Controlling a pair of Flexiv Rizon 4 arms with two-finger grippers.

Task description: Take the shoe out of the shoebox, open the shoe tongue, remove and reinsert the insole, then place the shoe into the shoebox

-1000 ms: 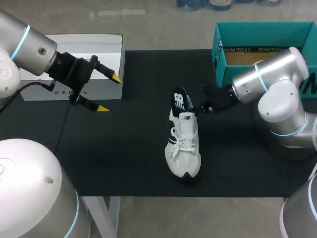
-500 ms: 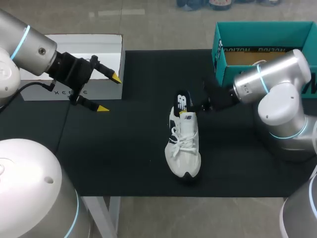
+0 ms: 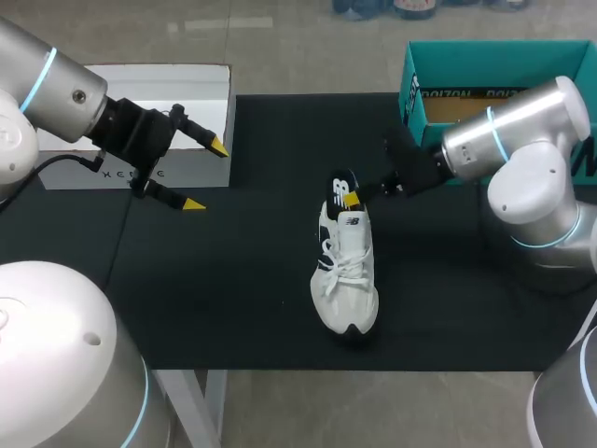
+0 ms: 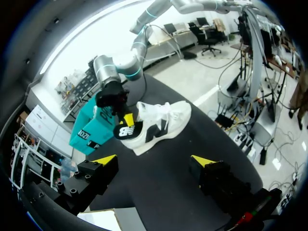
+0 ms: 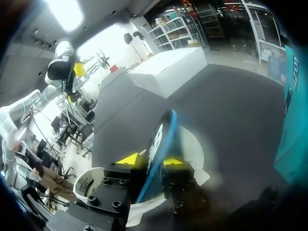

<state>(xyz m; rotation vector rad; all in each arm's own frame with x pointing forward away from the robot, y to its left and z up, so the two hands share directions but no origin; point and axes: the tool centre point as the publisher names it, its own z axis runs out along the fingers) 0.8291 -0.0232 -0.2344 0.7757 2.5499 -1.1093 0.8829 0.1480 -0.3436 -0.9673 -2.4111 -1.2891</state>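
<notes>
The white shoe [image 3: 347,271] is laid on its sole on the black mat [image 3: 252,299] near the middle of the desk. Its toe is pointed at the front edge and the laces are done up. The dark insole [image 3: 341,187] is stood up on a tilt at the heel end, with its logo side seen from above. It's clamped in the right hand [image 3: 353,198]. In the right wrist view the blue-edged insole is sandwiched between both yellow tips, pressed from either side, with the shoe's opening just under the fingers. So only the insole is gripped, and the shoe is simply sat beneath the hand. How much of the insole's lower end is tucked inside can't really be told.

The teal shoebox [image 3: 410,93] is sat open at the far right corner, apart from the shoe and partly hidden behind the right arm.

The left hand [image 3: 205,175] is held well off to the left, fingers spread wide, just in front of a white box [image 3: 201,79]. In the left wrist view the shoe and insole are seen well ahead of those open fingers, with bare mat between.
</notes>
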